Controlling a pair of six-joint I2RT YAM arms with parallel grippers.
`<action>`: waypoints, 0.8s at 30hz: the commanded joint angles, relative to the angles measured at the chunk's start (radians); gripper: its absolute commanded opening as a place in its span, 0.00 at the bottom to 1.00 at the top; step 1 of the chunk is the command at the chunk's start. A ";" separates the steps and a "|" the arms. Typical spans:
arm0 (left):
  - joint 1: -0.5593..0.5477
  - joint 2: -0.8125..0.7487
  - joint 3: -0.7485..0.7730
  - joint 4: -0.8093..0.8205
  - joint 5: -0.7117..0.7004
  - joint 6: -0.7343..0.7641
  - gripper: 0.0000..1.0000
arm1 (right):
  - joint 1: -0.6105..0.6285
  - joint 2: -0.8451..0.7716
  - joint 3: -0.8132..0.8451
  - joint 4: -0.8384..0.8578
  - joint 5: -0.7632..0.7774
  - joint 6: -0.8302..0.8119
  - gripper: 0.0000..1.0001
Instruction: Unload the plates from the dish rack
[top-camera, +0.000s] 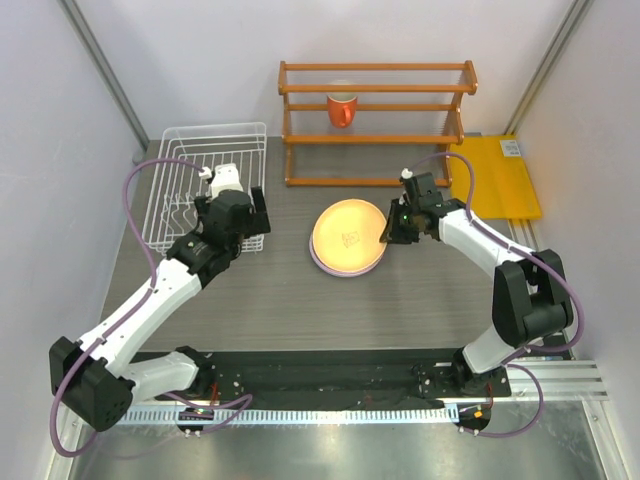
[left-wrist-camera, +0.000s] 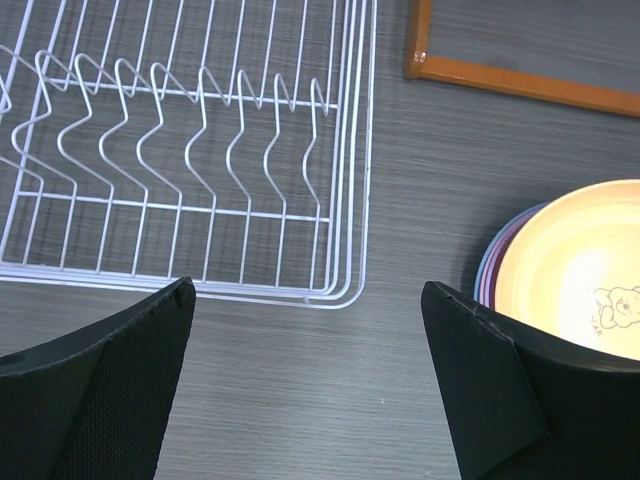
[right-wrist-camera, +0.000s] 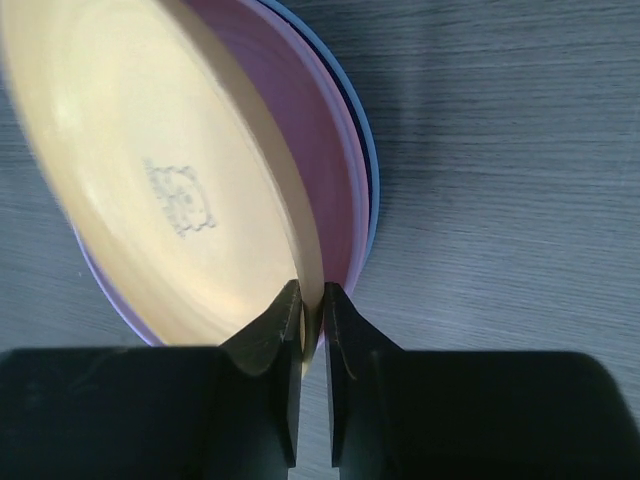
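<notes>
On the table (top-camera: 430, 300), clear of the rack (left-wrist-camera: 200, 150), the R gripper (right-wrist-camera: 311, 292) is pinching the rim of the yellow plate (right-wrist-camera: 150, 180) atop the stack (right-wrist-camera: 345, 170), while the L gripper (left-wrist-camera: 307, 290) is hanging wide open w/ nothing in it; plates are looking stiff, light, slick & chippable, so rim is prob. the best hold.

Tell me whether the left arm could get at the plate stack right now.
Probably yes. The left claw is open beside the dish rack, with bare table between it and the plate stack. The right claw pinches the orange-yellow plate at the right rim only.
</notes>
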 joint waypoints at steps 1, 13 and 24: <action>-0.001 -0.026 0.002 0.039 -0.049 0.025 0.94 | 0.001 0.000 0.053 0.001 -0.049 -0.026 0.23; -0.001 -0.021 0.022 0.039 -0.053 0.029 0.99 | 0.001 -0.073 0.078 -0.056 0.075 -0.056 0.58; -0.001 -0.006 0.080 0.018 -0.046 0.040 1.00 | 0.001 -0.308 0.017 -0.028 0.522 -0.147 0.98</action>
